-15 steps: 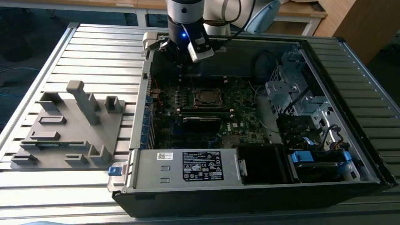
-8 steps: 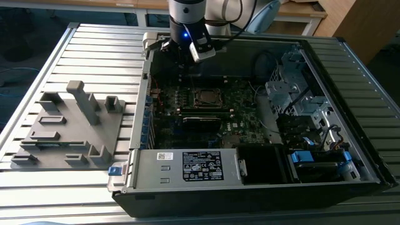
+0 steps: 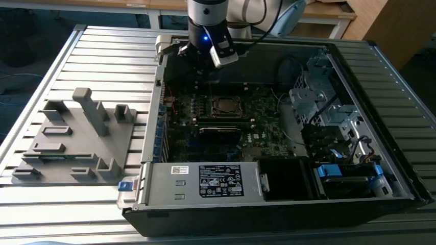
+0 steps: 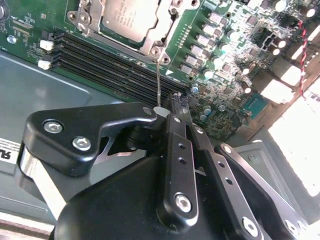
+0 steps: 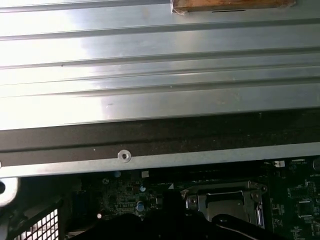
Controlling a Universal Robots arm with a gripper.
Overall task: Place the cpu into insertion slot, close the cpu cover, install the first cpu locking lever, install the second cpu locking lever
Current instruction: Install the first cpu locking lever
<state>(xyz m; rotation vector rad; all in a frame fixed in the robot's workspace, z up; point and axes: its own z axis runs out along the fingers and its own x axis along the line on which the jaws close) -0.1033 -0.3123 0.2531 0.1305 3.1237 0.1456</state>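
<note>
end effector (image 4: 167, 111) | shut beside locking lever (image 4: 158, 80) | cpu (image 4: 131, 12) seated (cpu cover (image 4: 161, 30) down)

Silver-grey cpu (image 4: 131, 15), green circuit board (image 4: 22, 50), black pincer (image 4: 165, 108), silvery lever (image 4: 157, 80)

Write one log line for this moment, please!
silver-grey square chip: seated | silvery metal cover frame: down around chip | black gripper: shut beside thin wire lever

The arm (image 3: 205, 18) points down; fingers (image 4: 178, 131) pinched together at tips
</note>
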